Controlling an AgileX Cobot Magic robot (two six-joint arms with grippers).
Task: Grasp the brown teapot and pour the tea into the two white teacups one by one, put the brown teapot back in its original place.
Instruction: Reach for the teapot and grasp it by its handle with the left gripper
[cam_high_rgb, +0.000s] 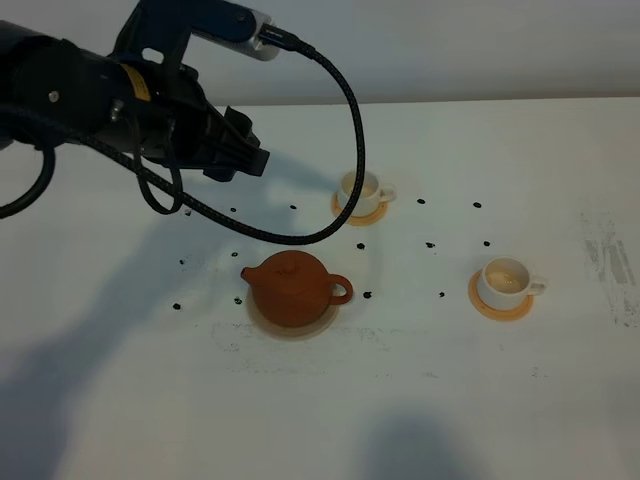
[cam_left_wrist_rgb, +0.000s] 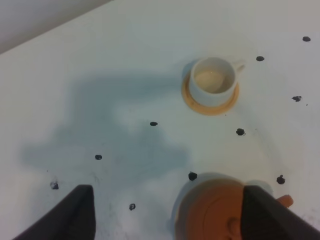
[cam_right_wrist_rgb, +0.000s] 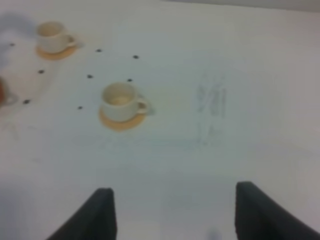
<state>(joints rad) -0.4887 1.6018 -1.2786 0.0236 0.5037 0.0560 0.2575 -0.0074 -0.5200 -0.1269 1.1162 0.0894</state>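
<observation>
Brown teapot (cam_high_rgb: 292, 288) upright, lid on, resting on the pale beige round mat (cam_high_rgb: 296, 333) near the middle of the white table (cam_high_rgb: 150, 400), spout to the left and loop handle to the right in the high view, clear of both grippers. Far teacup (cam_high_rgb: 358, 189) on its orange-tan coaster (cam_high_rgb: 372, 217) behind and slightly right of the teapot, right teacup (cam_high_rgb: 503, 279) on a second coaster (cam_high_rgb: 498, 311) well off to the right. Left gripper (cam_high_rgb: 243, 152) raised behind and left of the teapot, fingers (cam_left_wrist_rgb: 80, 212) spread wide, nothing held; right gripper (cam_right_wrist_rgb: 175, 207) equally spread and empty over bare table.
</observation>
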